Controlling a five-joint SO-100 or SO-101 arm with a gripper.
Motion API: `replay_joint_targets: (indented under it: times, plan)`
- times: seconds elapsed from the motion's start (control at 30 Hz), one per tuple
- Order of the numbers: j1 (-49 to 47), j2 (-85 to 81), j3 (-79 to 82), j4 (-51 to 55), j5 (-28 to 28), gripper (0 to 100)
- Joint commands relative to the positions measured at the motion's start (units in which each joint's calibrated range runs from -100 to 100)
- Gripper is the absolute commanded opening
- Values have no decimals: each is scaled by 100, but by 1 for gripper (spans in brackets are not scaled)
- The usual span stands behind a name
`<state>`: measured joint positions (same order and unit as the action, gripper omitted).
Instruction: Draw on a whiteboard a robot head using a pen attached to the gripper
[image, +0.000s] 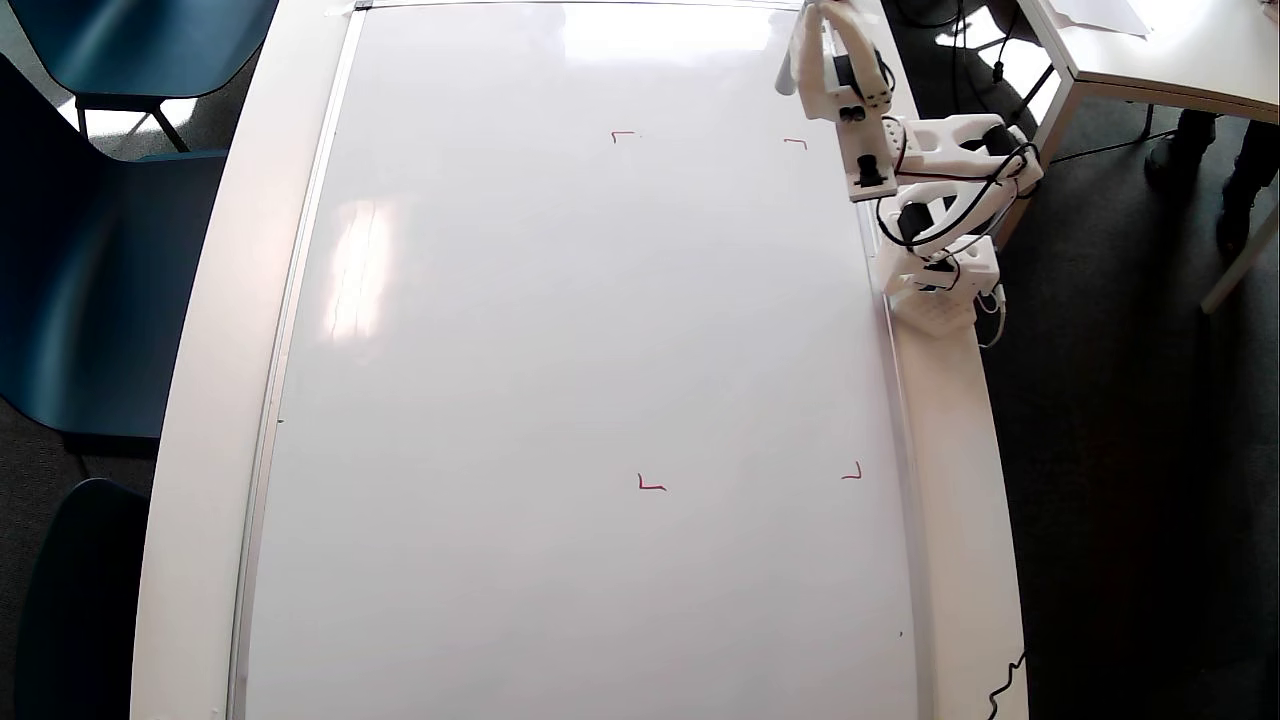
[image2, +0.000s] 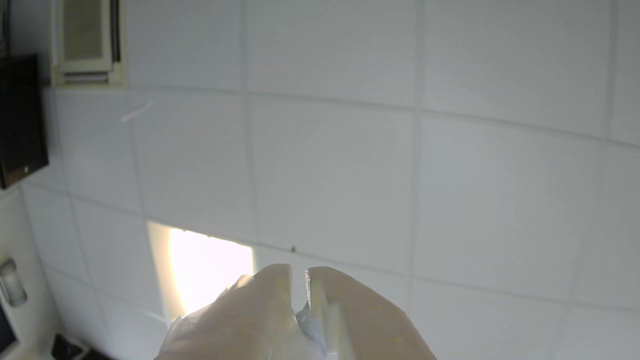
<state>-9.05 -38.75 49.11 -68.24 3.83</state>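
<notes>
The whiteboard (image: 560, 380) lies flat on the white counter (image: 215, 400) and fills most of the overhead view; it has no blue lines on it at all, so the robot head is not started, by the look of it; only four small red corner marks (image: 650, 485) sit on the board, near its right side in that view, and they seem to mark the spot for the drawing; all of the drawing is left to do.

The arm is folded up at the top right edge of the board in the overhead view; the pincer (image: 825, 30) is up there too, well apart from the red marks.

In the wrist view the pincer (image2: 299, 274) points at ceiling tiles and a bright lamp (image2: 210, 270), not at the board; its two fingers are almost together, with just a thin gap; something pale shows low down by them, but I cannot tell if it is the pen or just part of the pincer, nor if anything is held between them; no pen shows clearly in either view; the top edge of the overhead view cuts off part of the pincer.
</notes>
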Motion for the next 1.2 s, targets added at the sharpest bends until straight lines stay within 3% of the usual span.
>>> replay_joint_targets:
  times: [0.0, 0.53, 0.93, 1.03, 1.17]
  plan:
    - [32, 366, -476, 65, 19, 1]
    - [62, 1364, -1565, 65, -8, 1]
    - [-123, 3519, -3136, 91, 30, 2]
    - [-123, 3645, -3263, 664, 35, 2]
    - [-130, 3460, -3808, 2593, 35, 2]
